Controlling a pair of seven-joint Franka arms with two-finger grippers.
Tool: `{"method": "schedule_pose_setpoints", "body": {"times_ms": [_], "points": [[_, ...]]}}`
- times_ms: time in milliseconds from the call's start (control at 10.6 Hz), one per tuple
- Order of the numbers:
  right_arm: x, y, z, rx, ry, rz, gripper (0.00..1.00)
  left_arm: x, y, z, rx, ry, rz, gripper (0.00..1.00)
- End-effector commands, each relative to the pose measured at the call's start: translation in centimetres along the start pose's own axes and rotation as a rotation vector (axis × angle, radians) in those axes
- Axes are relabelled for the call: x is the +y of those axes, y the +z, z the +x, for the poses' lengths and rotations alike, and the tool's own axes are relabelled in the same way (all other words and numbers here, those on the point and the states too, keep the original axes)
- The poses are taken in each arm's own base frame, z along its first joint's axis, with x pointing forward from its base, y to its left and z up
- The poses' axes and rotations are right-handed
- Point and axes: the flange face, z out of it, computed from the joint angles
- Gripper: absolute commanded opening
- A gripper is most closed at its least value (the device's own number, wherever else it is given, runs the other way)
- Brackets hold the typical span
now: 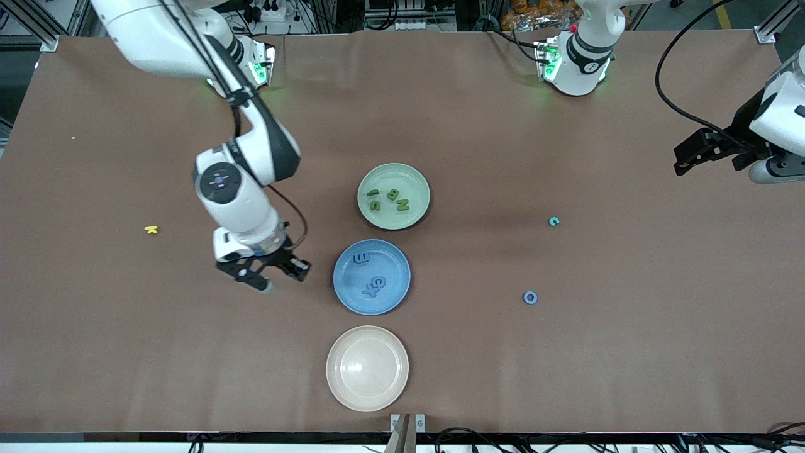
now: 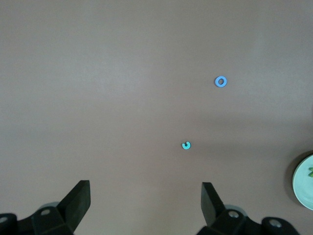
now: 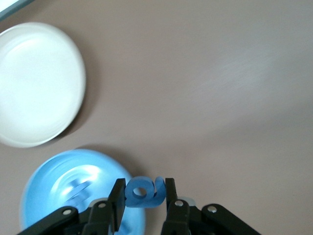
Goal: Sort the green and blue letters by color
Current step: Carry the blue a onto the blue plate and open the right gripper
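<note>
Front: green plate (image 1: 394, 195) holds four green letters, blue plate (image 1: 371, 277) three blue, blue O (image 1: 530, 297) and teal C (image 1: 553, 221) loose on tabletop; left wrist: left gripper (image 2: 145, 205) wide, empty; right wrist: right gripper (image 3: 143, 196) clamps blue letter (image 3: 143, 191) beside blue plate, undelivered.

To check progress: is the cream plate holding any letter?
No, the cream plate shows only its bare inside, while letters lie in the blue plate and green plate.
</note>
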Motion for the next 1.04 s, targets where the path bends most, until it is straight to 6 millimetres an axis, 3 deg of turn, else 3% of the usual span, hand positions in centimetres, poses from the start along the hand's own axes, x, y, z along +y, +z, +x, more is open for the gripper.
{"method": "schedule_pose_setpoints", "body": {"times_ms": [0, 189, 284, 378, 473, 567, 946], "points": [[-6.0, 2.5, -3.9, -0.012, 0.003, 0.021, 0.00, 0.0, 0.0, 0.1, -0.007, 0.020, -0.019, 1.00], [-8.0, 5.0, -6.0, -0.023, 0.016, 0.024, 0.00, -0.1, 0.0, 0.1, -0.011, 0.018, -0.023, 1.00], [-9.0, 5.1, -6.8, -0.026, 0.014, 0.033, 0.00, -0.1, 0.3, 0.1, -0.015, 0.018, -0.022, 1.00], [-9.7, 5.1, -8.1, -0.030, -0.002, 0.036, 0.09, 0.1, 0.3, 0.1, -0.017, 0.023, -0.022, 1.00], [-10.1, 5.1, -8.7, -0.034, -0.006, 0.037, 0.37, 0.4, 0.3, 0.0, -0.015, 0.026, -0.021, 1.00], [-10.1, 4.9, -8.7, -0.031, -0.002, 0.038, 0.99, 0.4, 0.2, 0.0, -0.013, 0.026, -0.021, 1.00], [-9.0, 3.1, -6.1, -0.013, 0.014, 0.043, 1.00, 0.3, 0.5, 0.2, -0.018, 0.025, -0.020, 1.00]]}}
